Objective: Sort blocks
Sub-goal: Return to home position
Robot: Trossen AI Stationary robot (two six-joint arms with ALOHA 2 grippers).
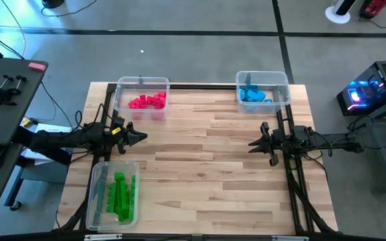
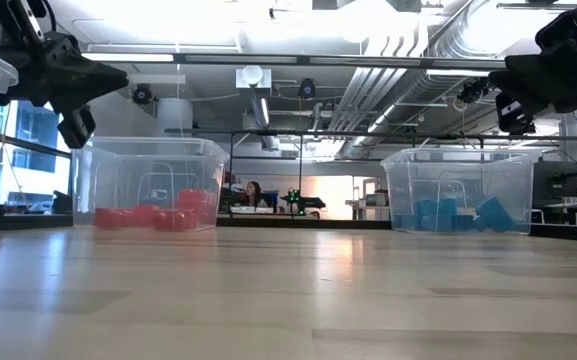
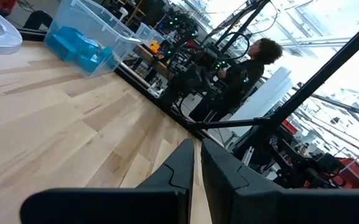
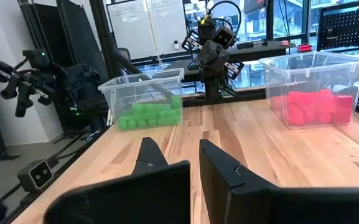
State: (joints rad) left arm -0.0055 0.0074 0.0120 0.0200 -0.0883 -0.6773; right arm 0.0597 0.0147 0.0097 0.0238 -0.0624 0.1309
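— Wood planks make up the table [image 1: 213, 174]. Where do the blocks sit on it?

— They lie by colour in three clear bins. Seen from overhead, the red blocks [image 1: 147, 101] are in the top-left bin [image 1: 120, 88]. The blue blocks [image 1: 253, 95] are in the top-right bin [image 1: 284, 82]. The green blocks [image 1: 121, 194] are in the bottom-left bin [image 1: 99, 201].

— And the arms?

— The left gripper [image 1: 143, 137] hovers over the table's left side, between the red bin and the green one, and points toward the middle. Its fingers [image 3: 182, 165] are almost together, with only a thin slit between them, and they grip nothing.

— The other one?

— The right gripper [image 1: 251, 143] hangs over the right side, just below the blue bin in the overhead view. It points across at the left gripper, well apart from it. Its fingers [image 4: 149, 155] stand apart with a modest gap, and only bare planks show between them.

— Do they touch the table?

— No. The low view shows both raised clear of the planks, higher than the bins' rims.
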